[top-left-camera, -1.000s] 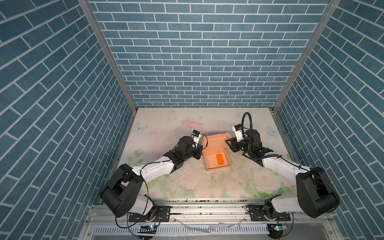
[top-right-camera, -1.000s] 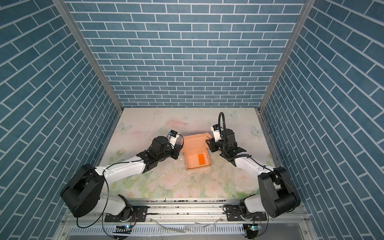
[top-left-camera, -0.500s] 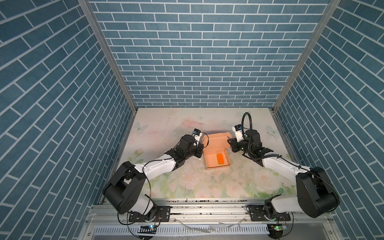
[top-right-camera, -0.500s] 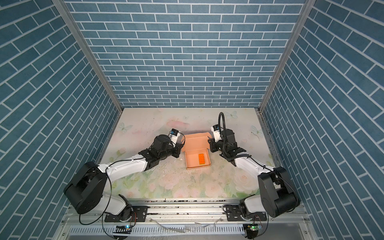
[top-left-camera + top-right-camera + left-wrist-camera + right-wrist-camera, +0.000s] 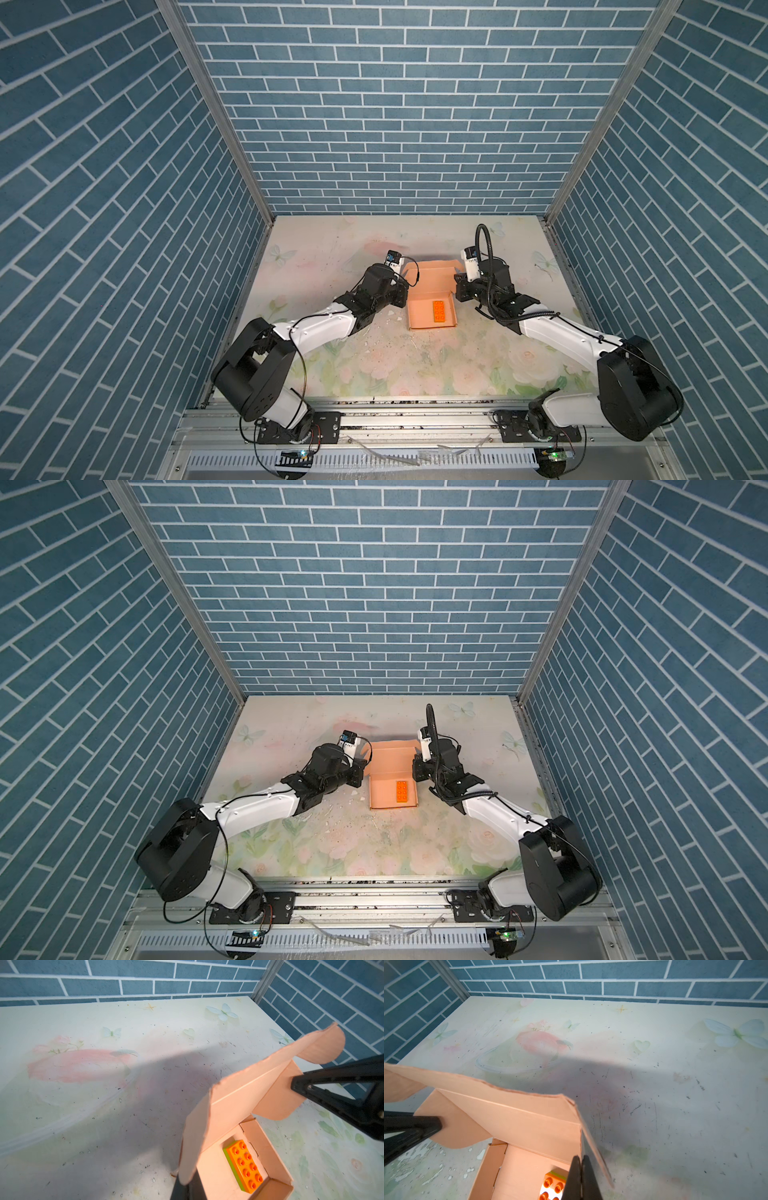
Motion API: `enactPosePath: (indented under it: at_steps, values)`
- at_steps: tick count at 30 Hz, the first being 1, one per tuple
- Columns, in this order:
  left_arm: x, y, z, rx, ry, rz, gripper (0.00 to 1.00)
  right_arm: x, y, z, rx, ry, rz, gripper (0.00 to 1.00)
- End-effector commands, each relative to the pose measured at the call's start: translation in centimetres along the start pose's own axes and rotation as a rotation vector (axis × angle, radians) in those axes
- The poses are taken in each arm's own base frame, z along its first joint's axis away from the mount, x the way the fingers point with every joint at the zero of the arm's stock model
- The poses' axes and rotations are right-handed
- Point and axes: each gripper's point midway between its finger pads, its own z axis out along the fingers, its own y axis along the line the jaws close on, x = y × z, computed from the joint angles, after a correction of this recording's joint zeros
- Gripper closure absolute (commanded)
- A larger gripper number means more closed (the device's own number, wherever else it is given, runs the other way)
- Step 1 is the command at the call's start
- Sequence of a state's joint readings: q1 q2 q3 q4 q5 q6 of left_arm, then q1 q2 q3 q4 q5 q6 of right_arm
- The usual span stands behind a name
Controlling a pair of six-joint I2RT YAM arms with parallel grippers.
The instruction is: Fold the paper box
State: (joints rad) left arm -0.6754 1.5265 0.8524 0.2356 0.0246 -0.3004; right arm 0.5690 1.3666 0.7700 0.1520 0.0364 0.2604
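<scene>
paper box (image 5: 430, 309): mid-table between both claws, standing open
left gripper (image 5: 438, 1124): closed tight, tip on left flap (image 5: 456, 1128)
right gripper (image 5: 293, 1084): closed tight, tip on right flap (image 5: 274, 1099), equally near

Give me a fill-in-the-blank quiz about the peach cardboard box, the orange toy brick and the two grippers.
1. The bright orange studded toy brick lies ___ the peach-tan cardboard paper box.
2. The brick's top shows ___ studs.
3. The box's lid stands ___.
4. The left gripper and the right gripper are each ___ on a side flap of the lid.
Missing words: inside; eight; open; shut.
</scene>
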Motion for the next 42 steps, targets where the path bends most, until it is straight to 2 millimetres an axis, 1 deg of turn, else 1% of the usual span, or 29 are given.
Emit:
enactPosePath:
  at_steps: [1, 5, 11, 19, 25, 31, 33, 37, 42]
  values:
    - [-0.8, 0.2, 0.6, -0.047, -0.014, -0.009, 1.00, -2.1, -0.5, -0.6, 0.106, -0.065, 0.046, 1.00]
    - [-1.6, 0.6, 1.3, -0.079, -0.049, -0.013, 1.00, -2.8, -0.2, -0.3, 0.130, -0.105, 0.054, 1.00]
    - [-2.4, 0.9, 2.1, -0.100, -0.123, 0.007, 1.00, -3.2, -0.4, 0.2, 0.156, -0.159, 0.060, 1.00]
    - [-3.4, 1.4, 2.4, -0.120, -0.237, 0.017, 1.00, -3.6, -0.3, 0.1, 0.193, -0.245, 0.096, 1.00]
    - [-3.5, 1.9, 2.8, -0.145, -0.283, 0.016, 1.00, -3.0, -0.1, 0.6, 0.228, -0.283, 0.147, 1.00]
    - [-3.5, 2.1, 3.7, -0.148, -0.318, 0.006, 1.00, -3.2, 0.0, 0.9, 0.243, -0.346, 0.189, 1.00]
    - [-3.4, 2.1, 4.1, -0.145, -0.326, 0.006, 1.00, -3.2, 0.2, 1.1, 0.243, -0.352, 0.187, 1.00]
    - [-3.0, 2.0, 4.5, -0.127, -0.340, 0.011, 1.00, -2.6, 0.3, 1.6, 0.251, -0.356, 0.185, 1.00]
    - [-2.3, 2.1, 4.4, -0.112, -0.372, 0.009, 1.00, -2.0, 0.8, 1.9, 0.247, -0.389, 0.176, 1.00]
